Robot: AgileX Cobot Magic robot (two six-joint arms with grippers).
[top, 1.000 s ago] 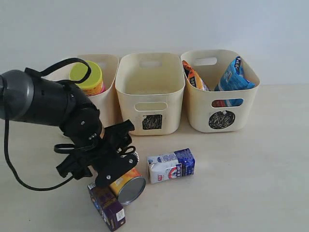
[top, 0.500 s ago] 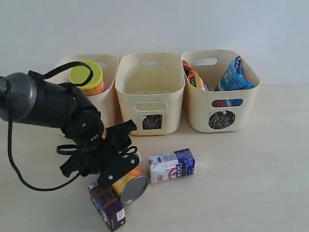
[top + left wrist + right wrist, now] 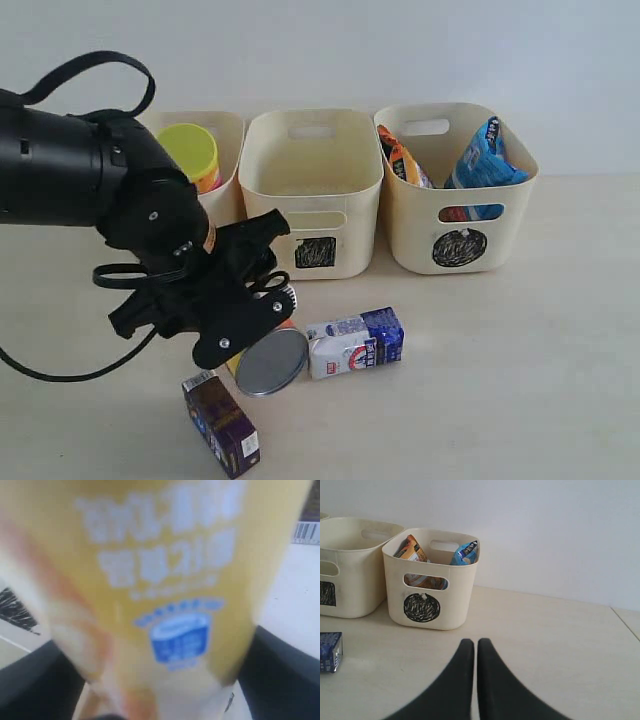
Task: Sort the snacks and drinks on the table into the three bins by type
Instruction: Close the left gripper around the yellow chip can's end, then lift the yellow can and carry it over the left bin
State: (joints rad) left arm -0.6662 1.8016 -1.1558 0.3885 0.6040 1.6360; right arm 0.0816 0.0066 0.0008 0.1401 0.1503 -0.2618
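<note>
The snacks and drinks are partly sorted. Nearest, a dark purple-black box-shaped drink carton (image 3: 222,425) lies tilted on the broad pale beige table (image 3: 520,390) with its faint wood grain.

Just behind it the black left gripper (image 3: 248,295) is clamped on the yellow chip canister (image 3: 272,361), which is held on its side with its round silver end facing the exterior camera. In the left wrist view the canister's blurred white lettering cannot be read; under it sits a small blue emblem (image 3: 180,640).

The blue and white drink carton (image 3: 355,343) lies on its side just beside the canister's end; its print is too small to read.

The right gripper (image 3: 474,645) hangs above bare table with its jaws pressed together on nothing.

Farther back stand three cream plastic tubs in a row. The left tub (image 3: 228,130) holds the pink canister with a lime-yellow lid (image 3: 190,150). The middle tub (image 3: 265,225) bears a black scribbled square (image 3: 314,253). The right tub (image 3: 410,235), marked with a scribbled circle (image 3: 460,247), holds the orange-brown crinkly bag (image 3: 403,160) and the blue crinkly bag (image 3: 485,155). Behind is a plain pale wall (image 3: 400,50).
</note>
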